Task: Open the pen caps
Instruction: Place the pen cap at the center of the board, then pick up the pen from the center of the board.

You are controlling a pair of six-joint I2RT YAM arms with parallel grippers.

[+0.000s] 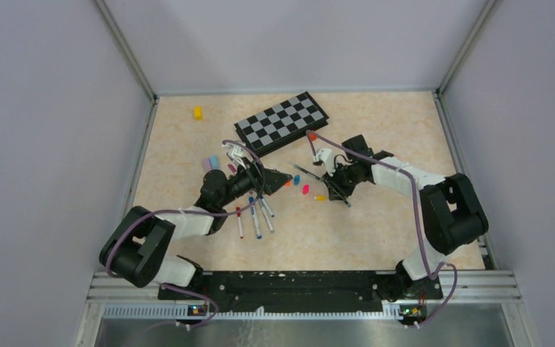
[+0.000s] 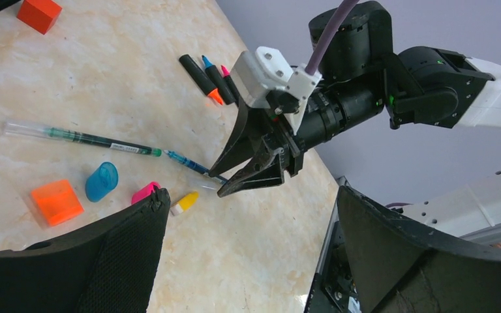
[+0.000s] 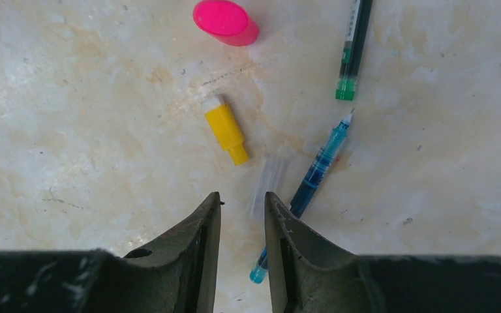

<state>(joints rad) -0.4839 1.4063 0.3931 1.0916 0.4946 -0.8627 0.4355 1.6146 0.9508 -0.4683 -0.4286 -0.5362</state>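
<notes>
Top external: the left gripper [image 1: 283, 178] and right gripper [image 1: 331, 184] face each other over the middle of the marbled tabletop [image 1: 376, 238]. Loose pen caps [image 1: 306, 189] lie between them, and white pens [image 1: 253, 217] lie beside the left arm.

Left wrist: the left gripper's own black fingers are spread wide and empty. Ahead, the right gripper's tips hover at the near end of a slim blue pen [image 2: 186, 163], which lies end to end with a green pen [image 2: 98, 139]. The glossy orange cap [image 2: 55, 202], blue cap [image 2: 101, 181] and pink cap [image 2: 145, 192] rest just this side of it.

Right wrist: the right fingers are only a narrow slit apart and grasp nothing. A clear cap [image 3: 267, 186] lies just ahead of the gap. The translucent blue pen is touching or just beside the right finger (the right arm is plainly the nearer). Its long axis runs diagonally up and to the right, with the bare tip pointing away, so it is probably already uncapped. A stubby yellow cap [image 3: 226, 134] lies ahead to the left.
</notes>
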